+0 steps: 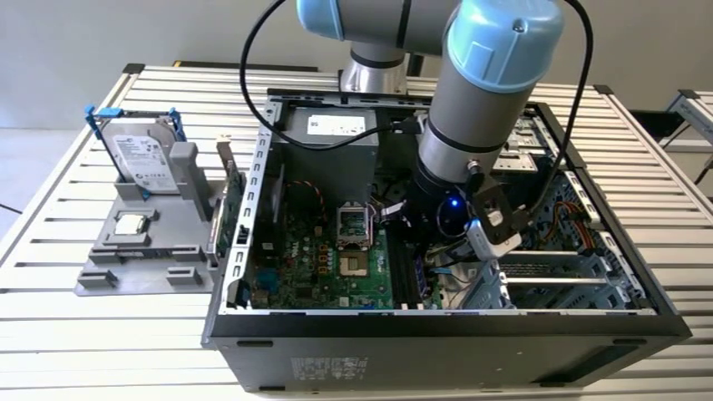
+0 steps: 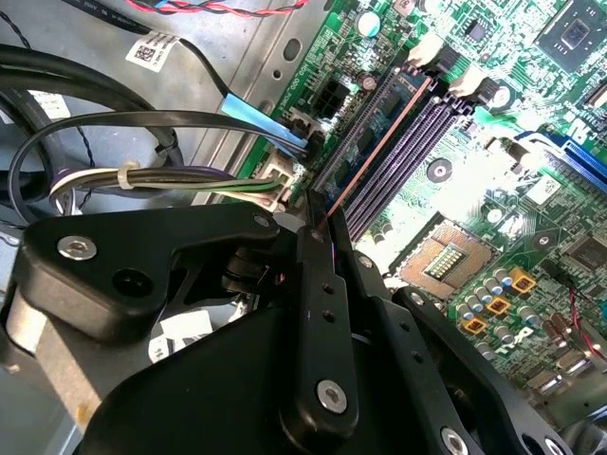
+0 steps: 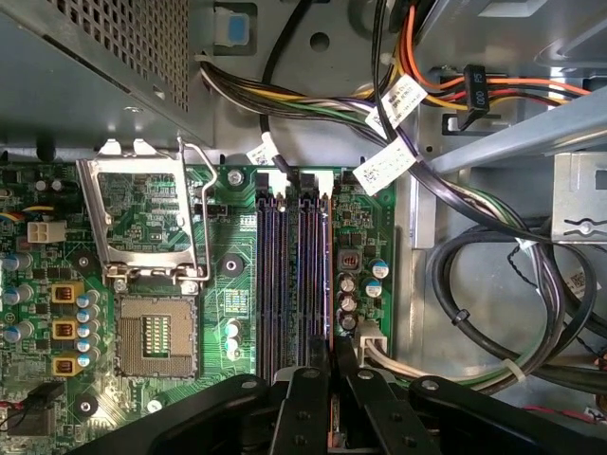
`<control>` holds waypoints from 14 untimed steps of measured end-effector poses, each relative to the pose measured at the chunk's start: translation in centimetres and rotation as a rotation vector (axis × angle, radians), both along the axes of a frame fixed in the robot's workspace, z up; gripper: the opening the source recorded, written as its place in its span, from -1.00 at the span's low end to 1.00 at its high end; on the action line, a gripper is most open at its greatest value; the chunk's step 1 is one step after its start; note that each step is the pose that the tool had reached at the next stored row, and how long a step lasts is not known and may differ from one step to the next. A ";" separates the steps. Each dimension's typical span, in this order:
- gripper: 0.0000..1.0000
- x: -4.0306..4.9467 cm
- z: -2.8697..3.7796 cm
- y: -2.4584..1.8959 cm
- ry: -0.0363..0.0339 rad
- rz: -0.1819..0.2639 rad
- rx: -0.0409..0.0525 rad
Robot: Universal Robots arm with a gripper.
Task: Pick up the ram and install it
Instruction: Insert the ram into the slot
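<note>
Ram (image 2: 379, 142) seated edge-on in a memory slot (image 3: 313, 275) on the motherboard (image 3: 228, 303), beside the open CPU socket (image 3: 152, 336). Clamped near its middle by the hand (image 2: 318, 227), fingers (image 3: 305, 403) closed tight on both faces. Deep inside the open computer case (image 1: 256, 334) on the slatted desk (image 1: 67, 334). Hard drive (image 1: 143, 159) upright in a grey holder (image 1: 139, 276) well apart.
</note>
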State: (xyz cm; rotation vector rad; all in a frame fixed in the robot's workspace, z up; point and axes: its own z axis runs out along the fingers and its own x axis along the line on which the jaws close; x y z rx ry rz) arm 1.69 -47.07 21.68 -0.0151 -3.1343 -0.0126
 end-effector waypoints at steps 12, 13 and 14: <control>-1.00 -0.08 0.07 0.01 0.0002 0.000 -0.0003; -1.00 -0.09 0.07 0.01 0.0001 0.000 -0.0005; -1.00 -0.09 0.08 0.01 0.0001 0.000 -0.0007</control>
